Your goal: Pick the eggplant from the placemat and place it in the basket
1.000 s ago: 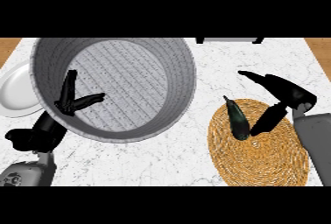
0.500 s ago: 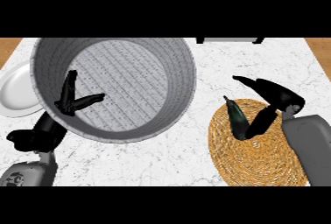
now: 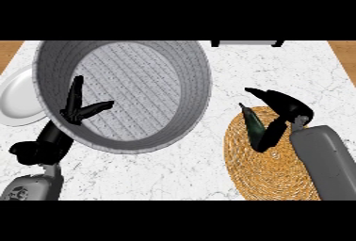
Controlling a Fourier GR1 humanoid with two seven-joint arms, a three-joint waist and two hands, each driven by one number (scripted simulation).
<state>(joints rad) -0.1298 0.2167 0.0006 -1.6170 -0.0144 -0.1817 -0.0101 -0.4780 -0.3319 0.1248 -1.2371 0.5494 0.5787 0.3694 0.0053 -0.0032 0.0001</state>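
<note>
The eggplant (image 3: 253,126) lies on the placemat (image 3: 271,174), the right hand (image 3: 281,110) still open beside it, not lifted; carrying to the basket (image 3: 191,70) remains, left hand (image 3: 82,109) resting open

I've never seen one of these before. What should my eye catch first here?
First, the big grey basket filling the upper left, with the robot's left hand showing open against its inside. Next, at the right, the round woven placemat, where the right hand reaches, still open, for a dark eggplant.
</note>
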